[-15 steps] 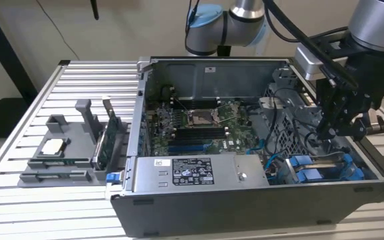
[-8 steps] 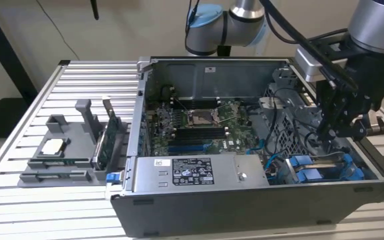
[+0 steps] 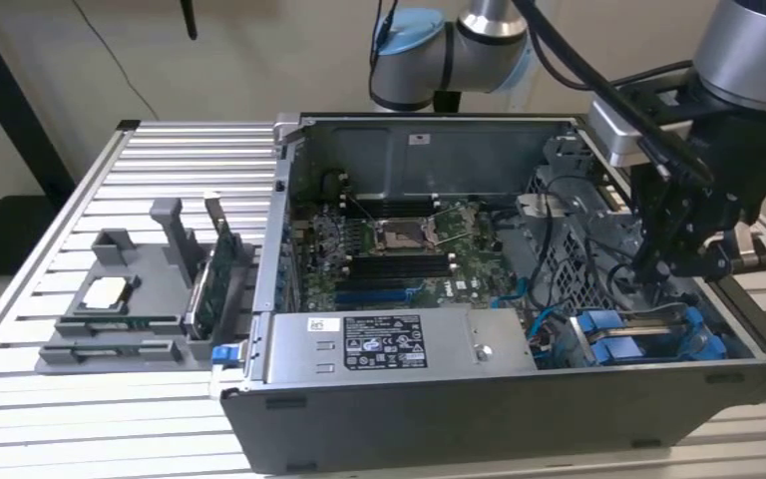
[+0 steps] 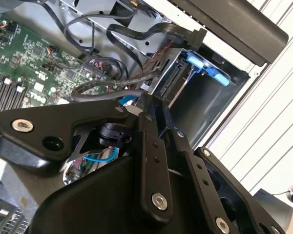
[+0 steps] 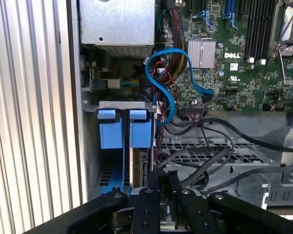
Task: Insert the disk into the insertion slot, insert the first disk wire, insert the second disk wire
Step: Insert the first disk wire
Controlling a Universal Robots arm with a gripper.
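The disk (image 5: 140,134) is seated on edge in the insertion slot (image 5: 118,104). The pincer (image 5: 171,181), tips nearly together, is held close beside it among the black wires (image 5: 205,165), presumably for plugging.

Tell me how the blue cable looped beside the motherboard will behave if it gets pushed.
The blue cable would probably bend rather than resist: it lies in a loose, curved loop. It looks thin, so likely light. One end seems plugged in at the motherboard, so a push would likely swing the loop, not carry it off.
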